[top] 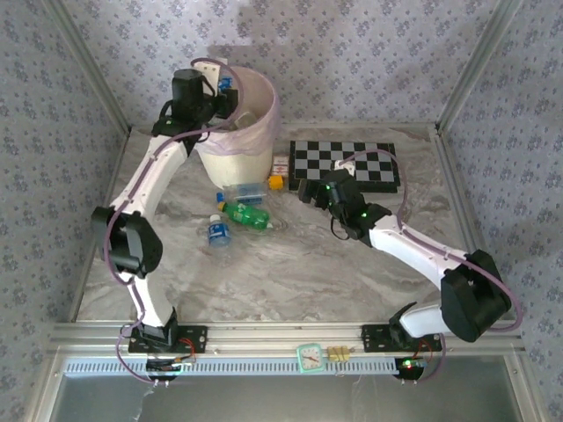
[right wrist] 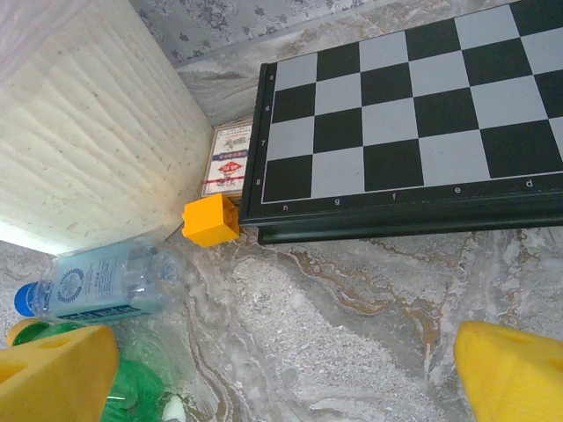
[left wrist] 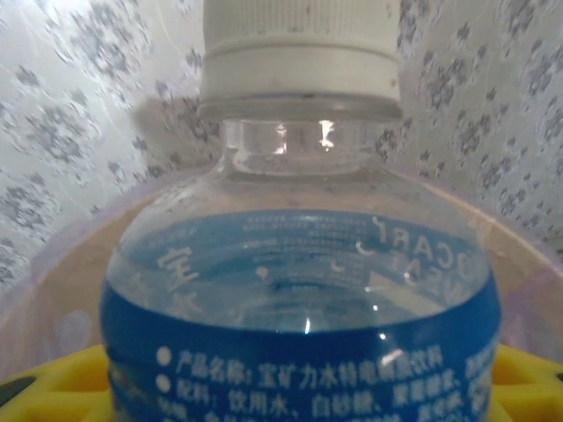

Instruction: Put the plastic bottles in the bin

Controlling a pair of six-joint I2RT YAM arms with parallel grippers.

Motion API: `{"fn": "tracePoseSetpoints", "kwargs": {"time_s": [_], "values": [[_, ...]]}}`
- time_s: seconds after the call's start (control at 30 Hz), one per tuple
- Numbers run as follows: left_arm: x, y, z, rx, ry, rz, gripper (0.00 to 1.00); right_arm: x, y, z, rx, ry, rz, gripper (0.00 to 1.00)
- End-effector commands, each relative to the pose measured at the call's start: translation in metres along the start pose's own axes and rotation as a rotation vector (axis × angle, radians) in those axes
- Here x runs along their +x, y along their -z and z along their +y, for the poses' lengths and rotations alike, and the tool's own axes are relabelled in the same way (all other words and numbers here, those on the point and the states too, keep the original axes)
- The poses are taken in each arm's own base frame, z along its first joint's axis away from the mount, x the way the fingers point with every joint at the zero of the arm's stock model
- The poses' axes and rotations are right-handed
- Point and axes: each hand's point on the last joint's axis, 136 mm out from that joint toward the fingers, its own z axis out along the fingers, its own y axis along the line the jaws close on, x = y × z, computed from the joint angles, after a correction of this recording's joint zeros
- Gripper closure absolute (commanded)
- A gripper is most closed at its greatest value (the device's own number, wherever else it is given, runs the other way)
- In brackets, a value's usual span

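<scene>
With jaws opening around the lower body of a clear bottle (left wrist: 299, 290), probably light, smooth and easily squashed, the left gripper (top: 222, 86) releases it at the bin (top: 242, 154) rim, far left, while the right gripper (right wrist: 281, 378), jaws wide apart, hovers by the green bottle (top: 248, 214) on the worktop (top: 290, 272).

I read the bin (top: 237, 145) as cream-white, with a pale pink bag liner (top: 271, 101). In the left wrist view, the clear bottle (left wrist: 299, 290) carries a blue label with white print and a white cap (left wrist: 299, 44). On the table (top: 290, 272), marbled grey and beige, I note a green bottle (top: 248, 214), a second clear bottle (right wrist: 106, 283) with pale blue label and blue cap, a yellow cube (right wrist: 211, 220), a red-white box (right wrist: 230, 163) and a black-and-white chequered board (right wrist: 405, 114). The walls (top: 369, 53) show a pale grey floral print.
</scene>
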Motion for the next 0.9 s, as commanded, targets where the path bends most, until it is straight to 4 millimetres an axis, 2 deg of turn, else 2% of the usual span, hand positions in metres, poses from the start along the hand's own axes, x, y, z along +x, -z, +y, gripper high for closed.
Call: {"fn": "tracePoseSetpoints", "kwargs": {"time_s": [0.0, 0.27, 0.47, 0.53, 0.7, 0.87], "values": [[0.009, -0.004, -0.006, 0.032, 0.022, 0.090, 0.41, -0.007, 0.007, -0.008, 0.024, -0.024, -0.028, 0.00], [0.034, -0.027, -0.006, 0.032, 0.010, 0.190, 0.37, -0.009, 0.008, -0.010, 0.027, -0.024, -0.032, 0.00], [0.041, -0.031, -0.004, 0.025, 0.032, 0.209, 0.25, -0.012, 0.010, -0.010, 0.023, -0.028, -0.038, 0.00], [0.036, -0.028, -0.005, 0.028, 0.043, 0.198, 0.20, -0.012, 0.011, -0.010, 0.023, -0.028, -0.041, 0.00], [0.009, -0.010, -0.011, 0.054, 0.067, 0.123, 0.12, -0.012, 0.011, -0.010, 0.019, -0.028, -0.041, 0.00], [-0.023, 0.024, -0.018, 0.081, 0.089, 0.016, 0.00, -0.010, 0.010, -0.011, 0.016, -0.033, -0.041, 0.00]]}}
